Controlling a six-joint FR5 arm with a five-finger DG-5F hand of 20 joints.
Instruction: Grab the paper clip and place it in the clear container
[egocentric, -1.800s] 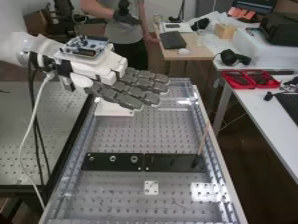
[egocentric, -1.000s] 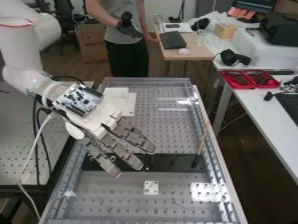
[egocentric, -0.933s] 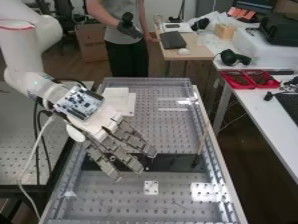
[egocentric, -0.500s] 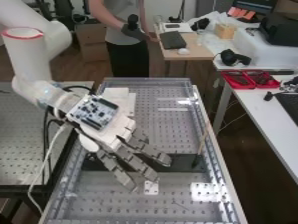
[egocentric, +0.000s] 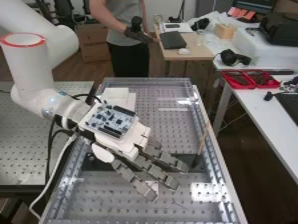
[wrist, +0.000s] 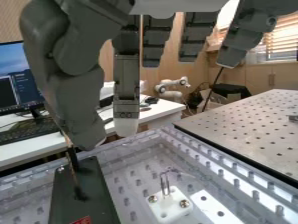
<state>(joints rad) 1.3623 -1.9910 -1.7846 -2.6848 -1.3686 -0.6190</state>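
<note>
Hand (egocentric: 130, 145), one: above the black plate (wrist: 96, 200), fingers curled, pinching nothing. Paper clip (wrist: 165, 184), one: a wire loop upright on the white block, beside the black plate, clear of the fingers. White block (wrist: 165, 206), one, with two screws (wrist: 184, 203). Rod (egocentric: 203, 137), one: standing on the black plate. Red trays (egocentric: 238, 80), two: well apart from the black plate, on the white desk (egocentric: 266, 107).
</note>
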